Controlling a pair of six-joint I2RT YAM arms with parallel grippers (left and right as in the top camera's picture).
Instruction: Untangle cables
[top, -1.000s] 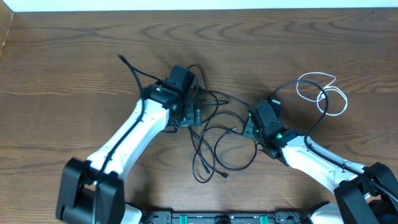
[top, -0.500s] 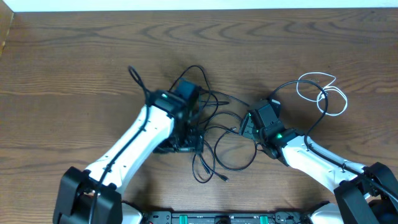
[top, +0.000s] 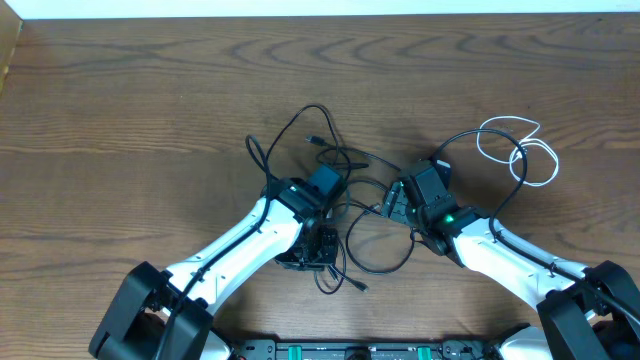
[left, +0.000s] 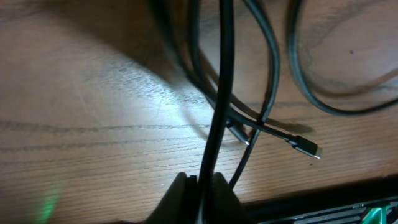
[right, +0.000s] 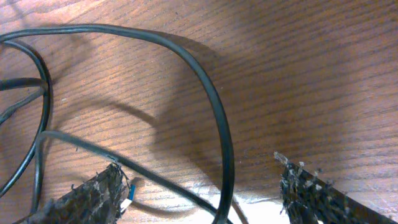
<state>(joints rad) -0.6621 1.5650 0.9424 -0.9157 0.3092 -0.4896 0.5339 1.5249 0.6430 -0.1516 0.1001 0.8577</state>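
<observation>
Wooden table (top: 120, 90) with both arms reaching into the middle. Left arm (top: 235, 245) comes in from bottom left, right arm (top: 500, 250) from bottom right.

Black cables (top: 345, 170) lie in one loose tangle mid-table between the two wrists, loops crossing each other. The black arc at the right is the right arm's own cable. White cable (top: 525, 150) is coiled by itself at the right, and the arm's cable looks to overlap its left edge.

Left gripper (top: 318, 252) is at the lower left edge of the tangle. In the wrist view its jaws are pinched shut on one black strand (left: 219, 93), which runs straight up from the fingers across other strands.

Right gripper (right: 199, 196) is at the right side of the tangle, jaws wide apart, holding nothing. A black loop (right: 208, 99) lies flat on the wood and passes between its fingers (right: 93, 196).

A small plug end (left: 306, 150) lies free on the table near the held strand. A second plug (left: 239, 134) sits close by, where strands cross.

Step as I read it: grab-and-separate. Left has its strand, right is not yet gripping.

Next move probably calls for right to stay open and still. Left meanwhile draws its strand out of the pile slowly, so the crossings slide off rather than cinch
</observation>
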